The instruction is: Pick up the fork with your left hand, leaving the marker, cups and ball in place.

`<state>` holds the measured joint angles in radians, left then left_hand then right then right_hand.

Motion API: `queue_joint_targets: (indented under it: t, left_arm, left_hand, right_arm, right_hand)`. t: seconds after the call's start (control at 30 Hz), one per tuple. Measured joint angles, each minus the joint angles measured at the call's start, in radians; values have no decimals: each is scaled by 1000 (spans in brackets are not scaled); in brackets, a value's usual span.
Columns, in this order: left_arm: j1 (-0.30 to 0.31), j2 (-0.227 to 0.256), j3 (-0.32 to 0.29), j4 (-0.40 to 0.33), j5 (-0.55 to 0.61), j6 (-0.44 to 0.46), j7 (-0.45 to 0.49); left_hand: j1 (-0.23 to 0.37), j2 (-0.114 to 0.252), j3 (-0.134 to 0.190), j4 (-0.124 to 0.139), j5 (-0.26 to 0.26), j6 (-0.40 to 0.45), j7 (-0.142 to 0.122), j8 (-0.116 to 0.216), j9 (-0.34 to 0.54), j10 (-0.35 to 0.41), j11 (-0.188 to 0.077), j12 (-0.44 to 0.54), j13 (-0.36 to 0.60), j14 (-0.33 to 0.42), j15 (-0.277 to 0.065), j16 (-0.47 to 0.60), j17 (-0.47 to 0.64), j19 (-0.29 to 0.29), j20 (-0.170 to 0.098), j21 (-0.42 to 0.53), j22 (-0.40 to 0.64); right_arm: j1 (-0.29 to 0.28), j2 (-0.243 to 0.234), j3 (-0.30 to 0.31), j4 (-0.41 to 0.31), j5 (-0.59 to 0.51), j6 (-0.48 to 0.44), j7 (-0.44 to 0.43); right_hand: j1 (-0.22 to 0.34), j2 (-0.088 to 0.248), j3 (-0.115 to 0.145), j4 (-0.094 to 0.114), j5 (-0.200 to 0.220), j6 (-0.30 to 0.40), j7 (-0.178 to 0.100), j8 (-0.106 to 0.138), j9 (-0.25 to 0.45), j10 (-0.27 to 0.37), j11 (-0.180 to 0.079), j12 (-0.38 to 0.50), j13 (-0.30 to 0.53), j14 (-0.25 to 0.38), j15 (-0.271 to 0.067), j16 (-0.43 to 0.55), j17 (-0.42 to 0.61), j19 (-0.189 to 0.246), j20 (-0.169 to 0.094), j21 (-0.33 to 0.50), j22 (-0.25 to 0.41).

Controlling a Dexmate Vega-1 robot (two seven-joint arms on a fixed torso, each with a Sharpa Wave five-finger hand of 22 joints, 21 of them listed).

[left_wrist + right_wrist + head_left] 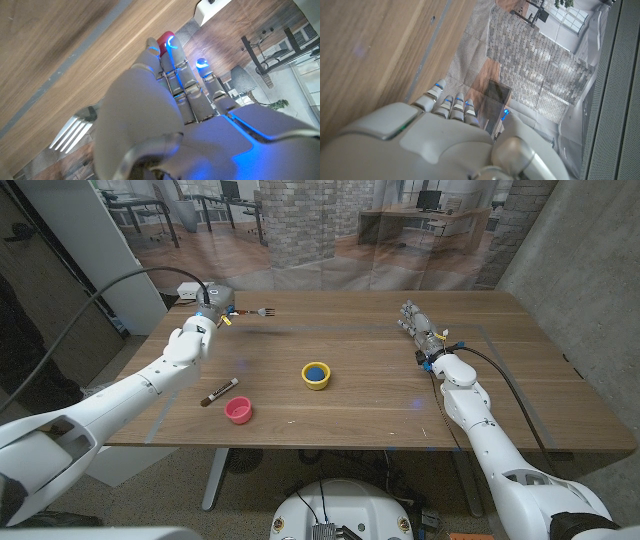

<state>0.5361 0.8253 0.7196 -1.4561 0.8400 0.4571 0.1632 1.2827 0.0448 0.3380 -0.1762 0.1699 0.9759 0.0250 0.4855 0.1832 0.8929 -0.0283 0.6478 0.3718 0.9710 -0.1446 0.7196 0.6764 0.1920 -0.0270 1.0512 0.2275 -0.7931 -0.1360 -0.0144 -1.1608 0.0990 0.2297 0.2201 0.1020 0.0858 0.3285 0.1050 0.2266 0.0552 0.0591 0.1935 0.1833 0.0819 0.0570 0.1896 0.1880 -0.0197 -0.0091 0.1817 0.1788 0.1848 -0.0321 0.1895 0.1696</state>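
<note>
Left robot hand (212,308) has the fork (256,311) pinched and lifted off the table (380,395) at the far left corner, tines poking out sideways. Grip looks thin, I think, so it could twist or slip. Right robot hand (420,327) holds nothing.

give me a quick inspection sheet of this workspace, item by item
Surface: wooden table, faint taped outline on it.
Job's things: fork held off the table by the left hand, tines pointing toward the middle; its shadow falls on the wood below.
Clutter: marker lying near the front left; pink cup beside it; yellow cup at mid-table with the blue ball inside.
Hands: left hand grips the fork; right hand holds nothing, fingers straight, at the table's right.
Cables: black cable along each forearm.
Surroundings: printed office backdrop behind the table; grey wall at right.
</note>
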Motion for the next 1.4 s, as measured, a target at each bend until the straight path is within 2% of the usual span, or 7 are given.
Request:
queue_joint_targets:
  t: [1.4]
  left_arm:
    - [83,17,-116,-59,-75,-43,180]
  left_hand:
    - [-2,2,4,-4,-6,6,6,-18,0,4,3,-18,0,4,-1,-21,30,-12,-2,33,-7]
  right_arm:
    - [-60,4,-31,-112,-29,-35,-43]
  right_hand:
    - [0,0,-4,-4,0,0,0,0,0,6,6,0,0,0,0,0,0,0,0,0,0]
